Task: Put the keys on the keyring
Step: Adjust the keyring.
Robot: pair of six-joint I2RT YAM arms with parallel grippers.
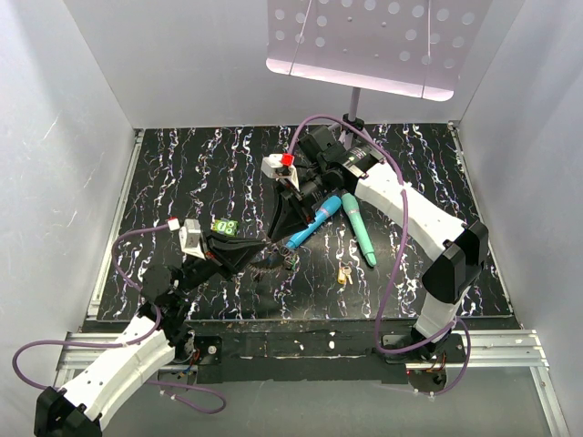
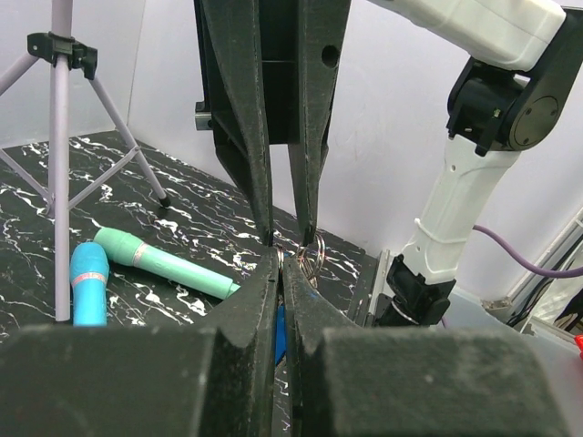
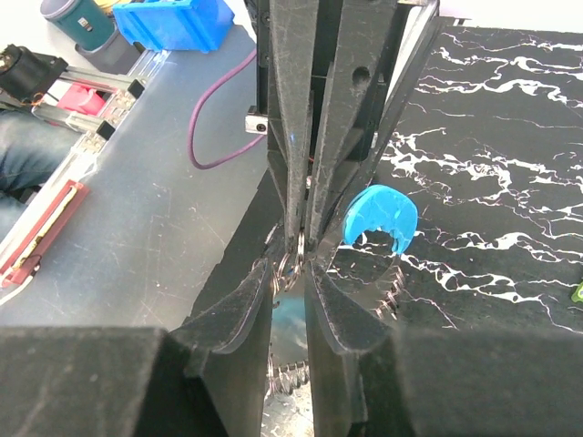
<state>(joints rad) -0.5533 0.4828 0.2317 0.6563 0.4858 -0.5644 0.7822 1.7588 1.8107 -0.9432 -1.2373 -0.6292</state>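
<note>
Near the front edge of the bench (image 1: 200,173), 1 yellow key (image 1: 343,273) lies loose, so the threading is not finished. Above the middle, the left claw (image 3: 299,238) is clamped on the keyring (image 3: 288,269). The right claw (image 2: 284,238) meets it with jaws slightly apart, and I cannot tell whether it grips anything.

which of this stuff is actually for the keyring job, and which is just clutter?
For the job:
- keyring, blue curved piece plus chain, beside the claw tips
- yellow-headed key, lying apart from both claws
- left claw and right claw, tips meeting

Just lying about:
- blue stick
- teal stick
- tripod stand
</note>
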